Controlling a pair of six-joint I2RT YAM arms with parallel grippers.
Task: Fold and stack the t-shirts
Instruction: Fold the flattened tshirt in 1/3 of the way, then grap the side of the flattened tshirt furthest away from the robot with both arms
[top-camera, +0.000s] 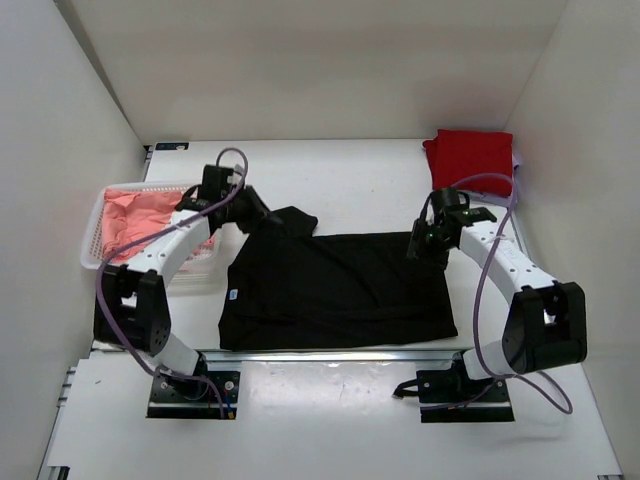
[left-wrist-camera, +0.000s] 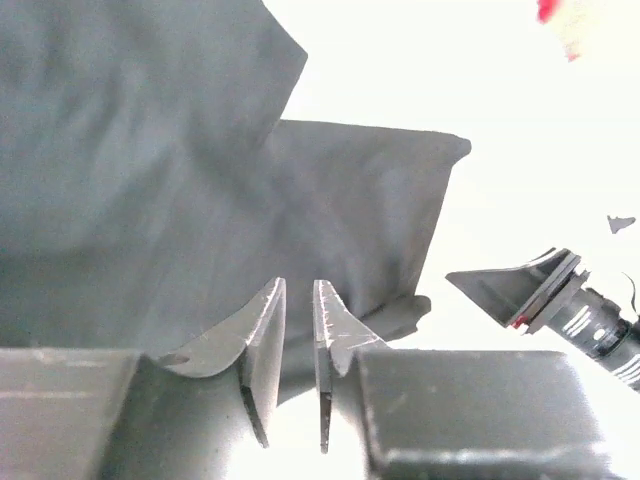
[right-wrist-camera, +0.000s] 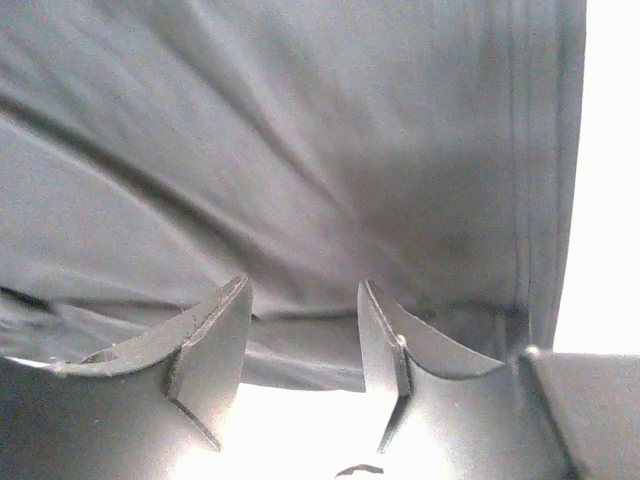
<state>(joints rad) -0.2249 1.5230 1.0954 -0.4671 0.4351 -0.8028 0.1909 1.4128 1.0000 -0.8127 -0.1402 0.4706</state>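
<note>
T-shirt (top-camera: 335, 285), black, lies spread below; right gripper (right-wrist-camera: 303, 285) hangs open over its hemmed corner; left gripper (left-wrist-camera: 299, 285) at sleeve (top-camera: 292, 218), jaws almost together, grip not discernible.

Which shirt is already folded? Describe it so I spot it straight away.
Go to the far right corner of the table. The red t-shirt lies there, folded into a compact block. It is the only red cloth: the black t-shirt is spread flat mid-table, and the salmon-pink cloth sits in the white basket at left.
</note>
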